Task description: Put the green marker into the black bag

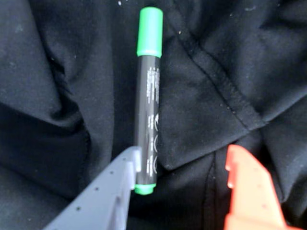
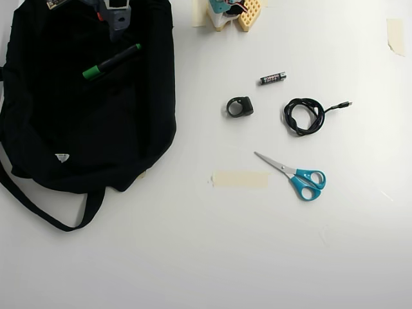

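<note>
Green marker: slim, dark grey-black barrel, bright green cap at the far end and a small green plug at the near end in the wrist view. It lies flat on top of the black fabric, lengthwise up the frame.
Marker in overhead view: lies at a slant on the upper part of the bag, cap toward the lower left.
Writing on marker: pale print and several round symbols run along the barrel; too small and blurred to read.
Black bag: large soft black fabric bag spread flat at the left of the table, creased, with stitched seams visible in the wrist view.
Bag mark: small white logo patch near the lower left; no letters can be made out.
Strap: long, black, looping out below the bag onto the table.
Gripper: one grey finger and one orange finger spread wide apart, holding nothing. The grey fingertip looks to be just beside or touching the marker's near end; contact is uncertain.
Table: white surface.
Battery: small, black, with a label that cannot be read.
Black ring-shaped item: beside the battery, lower left of it.
Cable: black, coiled.
Scissors: teal handles, closed blades.
Tape strip: beige, just left of the scissors.
</note>
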`<control>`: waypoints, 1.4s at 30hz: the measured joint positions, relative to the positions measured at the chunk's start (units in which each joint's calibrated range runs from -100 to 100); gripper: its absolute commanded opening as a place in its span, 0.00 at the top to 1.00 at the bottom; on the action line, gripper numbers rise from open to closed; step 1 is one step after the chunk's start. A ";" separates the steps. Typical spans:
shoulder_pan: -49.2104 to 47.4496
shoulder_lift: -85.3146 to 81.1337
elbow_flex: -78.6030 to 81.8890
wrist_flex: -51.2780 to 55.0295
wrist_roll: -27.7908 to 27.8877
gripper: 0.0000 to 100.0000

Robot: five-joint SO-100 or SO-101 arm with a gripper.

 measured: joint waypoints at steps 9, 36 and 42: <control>-1.40 0.00 0.00 0.00 0.05 0.76; -47.02 -22.33 -11.79 14.34 -1.22 0.98; -49.38 -32.38 0.31 10.39 -1.32 0.98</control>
